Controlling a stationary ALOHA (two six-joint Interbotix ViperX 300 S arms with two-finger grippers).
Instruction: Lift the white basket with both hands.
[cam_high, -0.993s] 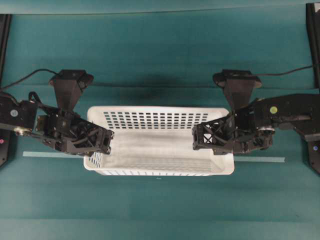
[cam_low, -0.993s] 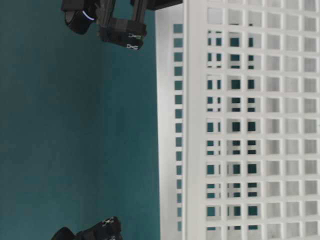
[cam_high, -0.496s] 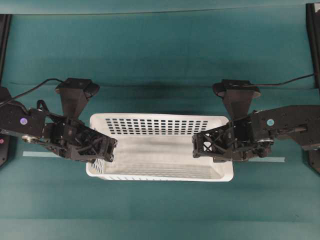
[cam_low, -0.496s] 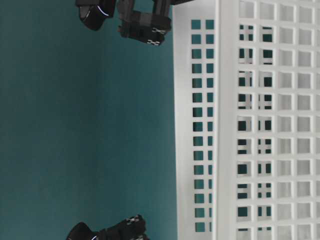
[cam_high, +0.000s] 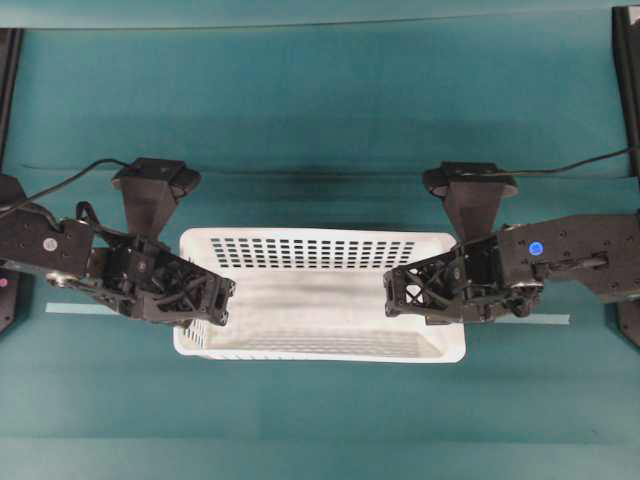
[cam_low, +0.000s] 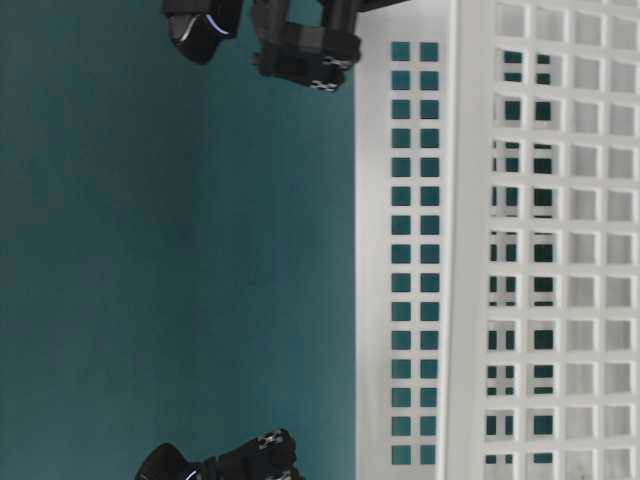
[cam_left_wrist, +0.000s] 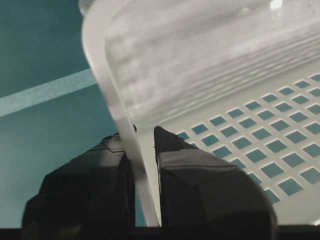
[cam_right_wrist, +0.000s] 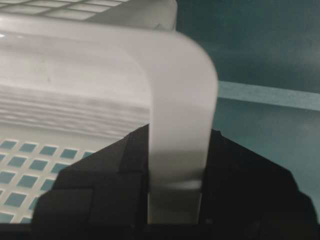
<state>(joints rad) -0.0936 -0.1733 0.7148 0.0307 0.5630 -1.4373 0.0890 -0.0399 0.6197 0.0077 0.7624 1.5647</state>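
left gripper (cam_left_wrist: 142, 165) clamped on white basket (cam_high: 320, 300) rim, right gripper (cam_right_wrist: 175, 165) likewise; thin rim grips, uneven lift risks slipping.

I count one white basket (cam_high: 320, 300) on the table (cam_high: 320, 130). I have two hands on it: the left hand (cam_high: 195, 305) and the right hand (cam_high: 410, 295). One pale tape strip (cam_high: 75, 308) runs beneath the hands. Two camera mounts, one above each hand.
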